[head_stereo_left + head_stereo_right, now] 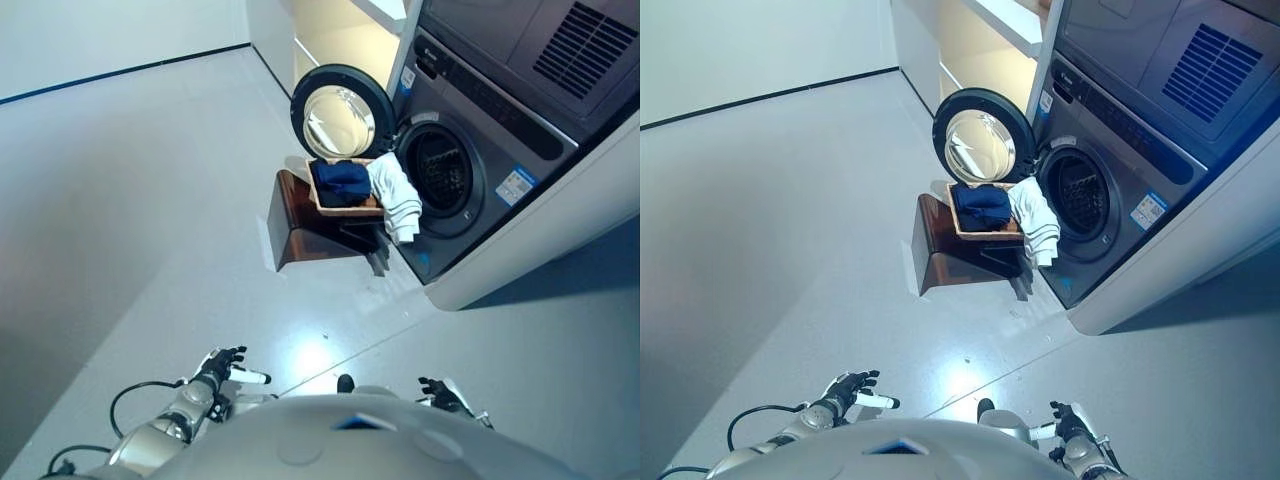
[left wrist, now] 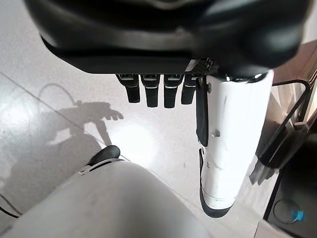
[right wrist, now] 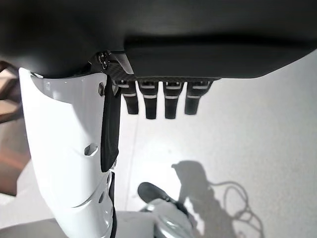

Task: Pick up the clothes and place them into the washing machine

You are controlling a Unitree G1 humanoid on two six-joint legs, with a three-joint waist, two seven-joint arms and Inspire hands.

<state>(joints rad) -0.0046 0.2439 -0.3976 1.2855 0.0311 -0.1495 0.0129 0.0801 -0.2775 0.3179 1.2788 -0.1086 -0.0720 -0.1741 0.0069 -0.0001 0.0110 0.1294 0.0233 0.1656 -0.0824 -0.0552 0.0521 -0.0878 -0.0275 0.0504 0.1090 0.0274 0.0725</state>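
Observation:
A dark blue garment [image 1: 343, 180] lies in a tan basket [image 1: 322, 205] on a brown stool, well ahead of me. A white garment [image 1: 397, 203] hangs over the basket's right edge, beside the washing machine's drum opening [image 1: 441, 172]. The round door [image 1: 343, 115] stands swung open to the left. My left hand [image 1: 222, 368] hangs low at the lower left, open and holding nothing. My right hand [image 1: 443, 395] hangs at the lower right, open too, with fingers [image 3: 155, 102] straight and white-covered thumb out. Both hands are far from the clothes.
The brown stool [image 1: 300, 225] stands on the grey floor right before the grey washing machine [image 1: 500, 130]. A second appliance with a vent grille [image 1: 583, 45] sits on top. Pale cabinet shelves [image 1: 345, 30] stand behind the door. Wide floor lies between me and the stool.

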